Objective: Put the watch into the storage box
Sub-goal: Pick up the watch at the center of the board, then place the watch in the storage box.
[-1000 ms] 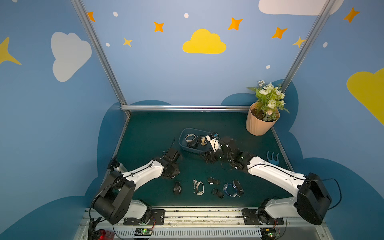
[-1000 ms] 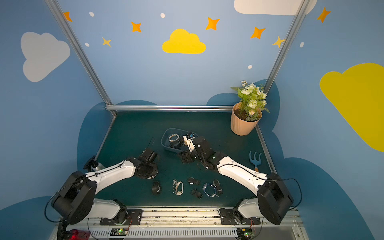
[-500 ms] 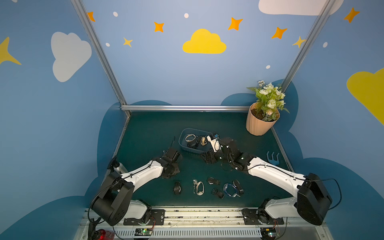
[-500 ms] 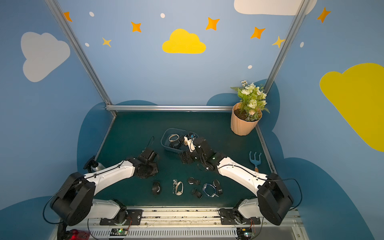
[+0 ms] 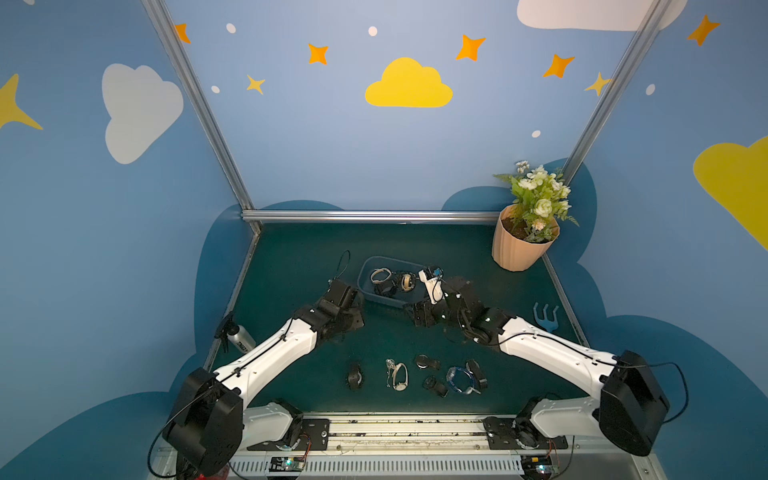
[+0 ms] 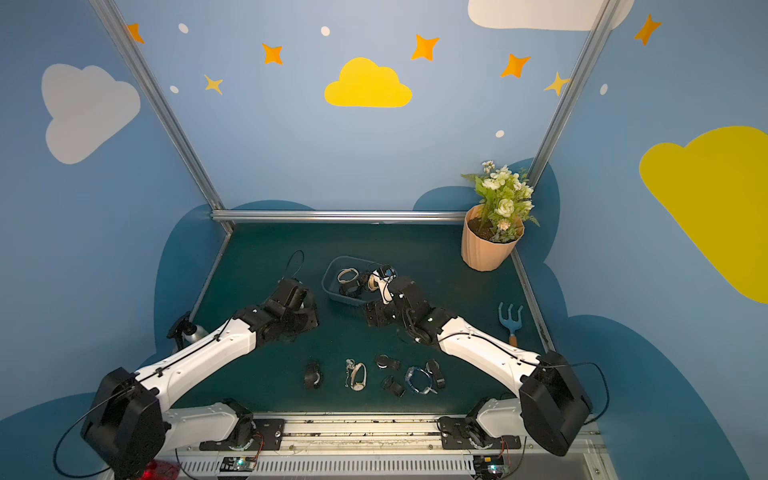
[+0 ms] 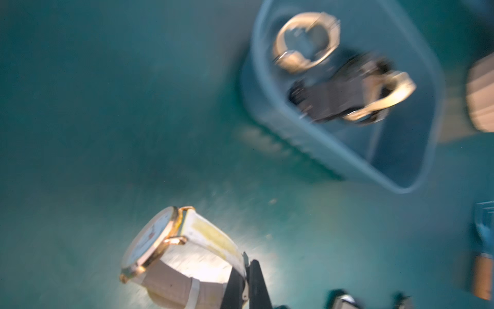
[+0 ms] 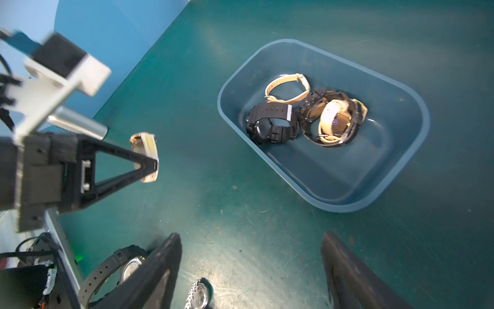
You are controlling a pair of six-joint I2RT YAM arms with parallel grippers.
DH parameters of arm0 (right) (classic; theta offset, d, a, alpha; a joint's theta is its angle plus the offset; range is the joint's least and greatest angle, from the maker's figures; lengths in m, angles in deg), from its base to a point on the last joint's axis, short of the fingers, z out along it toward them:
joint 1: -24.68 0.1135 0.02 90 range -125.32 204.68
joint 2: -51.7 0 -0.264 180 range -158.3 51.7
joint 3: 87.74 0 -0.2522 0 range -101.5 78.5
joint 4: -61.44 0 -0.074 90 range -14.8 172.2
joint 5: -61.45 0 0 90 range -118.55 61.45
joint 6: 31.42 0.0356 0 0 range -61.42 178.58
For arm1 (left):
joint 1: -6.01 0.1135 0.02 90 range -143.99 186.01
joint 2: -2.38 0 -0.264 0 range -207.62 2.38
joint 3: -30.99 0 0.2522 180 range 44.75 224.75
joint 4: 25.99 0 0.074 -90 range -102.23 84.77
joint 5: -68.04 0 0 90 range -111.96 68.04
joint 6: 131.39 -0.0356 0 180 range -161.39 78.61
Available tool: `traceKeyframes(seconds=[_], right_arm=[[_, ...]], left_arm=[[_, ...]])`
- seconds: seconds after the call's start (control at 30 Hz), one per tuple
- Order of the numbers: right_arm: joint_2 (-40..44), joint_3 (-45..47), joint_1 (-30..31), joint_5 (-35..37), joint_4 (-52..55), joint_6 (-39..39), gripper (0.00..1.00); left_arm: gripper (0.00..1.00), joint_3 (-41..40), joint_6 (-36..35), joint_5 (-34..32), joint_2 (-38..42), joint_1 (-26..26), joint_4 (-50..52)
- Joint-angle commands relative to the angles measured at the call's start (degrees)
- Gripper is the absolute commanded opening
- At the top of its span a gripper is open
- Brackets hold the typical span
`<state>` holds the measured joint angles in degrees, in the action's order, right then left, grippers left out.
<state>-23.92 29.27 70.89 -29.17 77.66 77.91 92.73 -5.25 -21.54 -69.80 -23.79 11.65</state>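
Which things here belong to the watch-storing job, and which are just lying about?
Job: white-strap watch, pinched by the shut left gripper; storage box, holding stored watches; loose watches on the table, probably next.
Lying about: flowerpot; blue garden fork; bottle; open right gripper, empty.

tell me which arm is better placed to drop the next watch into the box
Left. The left gripper is shut on the white-strapped watch close beside the storage box; the right gripper stands open and empty, facing the box.
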Motion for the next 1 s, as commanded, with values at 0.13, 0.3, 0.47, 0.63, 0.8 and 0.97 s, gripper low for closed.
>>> traceKeyframes(seconds=[0.13, 0.3, 0.47, 0.63, 0.8, 0.97], right_arm=[[2.82, 0.79, 0.05, 3.40, 0.96, 0.65, 0.83], [4.14, 1.07, -0.03, 5.10, 2.59, 1.16, 0.83], [5.42, 1.67, -0.28, 6.95, 3.74, 1.05, 0.83], [6.49, 1.51, -0.86, 7.60, 4.77, 0.78, 0.83], [6.97, 1.15, -1.55, 8.13, 5.41, -0.13, 0.83], [7.32, 1.24, -1.83, 7.72, 5.60, 0.53, 0.83]], left_arm=[[0.05, 9.55, -7.97, 2.26, -5.96, -0.17, -5.19], [0.05, 15.49, -11.00, 2.61, -11.84, -0.04, -6.96], [0.05, 22.23, -14.90, 3.66, -18.50, 0.65, -9.55], [0.05, 29.19, -16.18, 5.56, -26.17, 2.38, -9.71], [0.05, 34.20, -16.73, 7.92, -32.61, 3.86, -10.09], [0.05, 37.96, -16.13, 9.94, -37.41, 4.92, -9.67]])
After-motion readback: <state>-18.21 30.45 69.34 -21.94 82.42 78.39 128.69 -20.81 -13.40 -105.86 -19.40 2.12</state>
